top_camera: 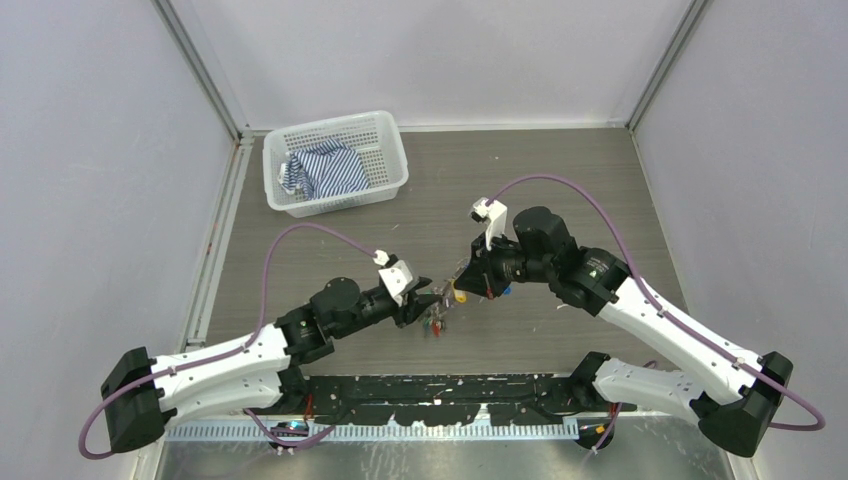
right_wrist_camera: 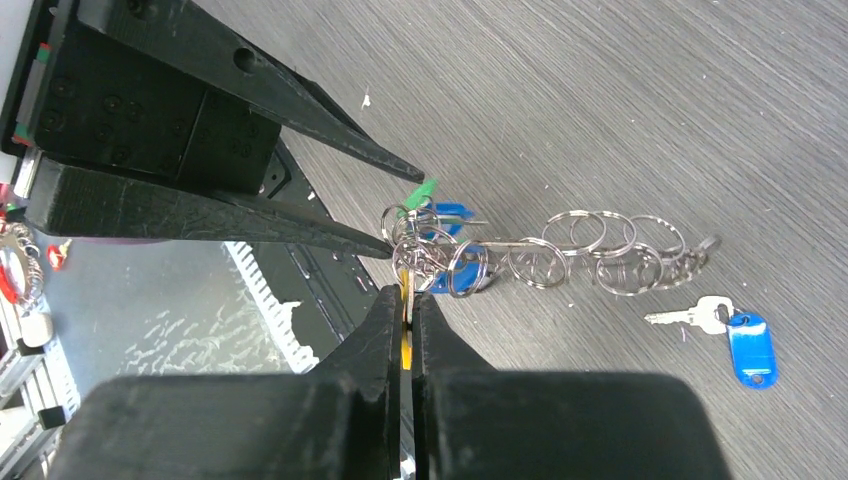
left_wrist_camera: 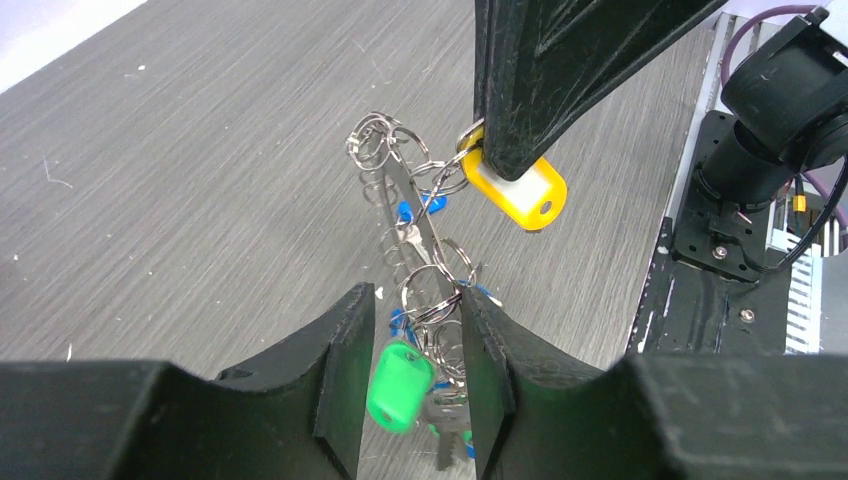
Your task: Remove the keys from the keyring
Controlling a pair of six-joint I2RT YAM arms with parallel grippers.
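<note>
The keyring (left_wrist_camera: 425, 235) shows edge-on, fringed with small rings, keys and blue tags; it also shows in the right wrist view (right_wrist_camera: 560, 255) and between the grippers in the top view (top_camera: 440, 315). My right gripper (right_wrist_camera: 405, 295) is shut on a yellow tag (left_wrist_camera: 520, 190) hooked to the ring. My left gripper (left_wrist_camera: 415, 295) straddles the ring's near end with its jaws apart. A green tag (left_wrist_camera: 398, 385) hangs in the gap, and the ring touches only the right finger (left_wrist_camera: 485, 360). One key with a blue tag (right_wrist_camera: 745, 340) lies loose on the table.
A white mesh basket (top_camera: 385, 140) holding a striped cloth (top_camera: 325, 170) stands at the back left. Grey walls enclose the wood-grain table (top_camera: 560, 180) on three sides. A black rail (top_camera: 450, 385) runs along the near edge by the arm bases.
</note>
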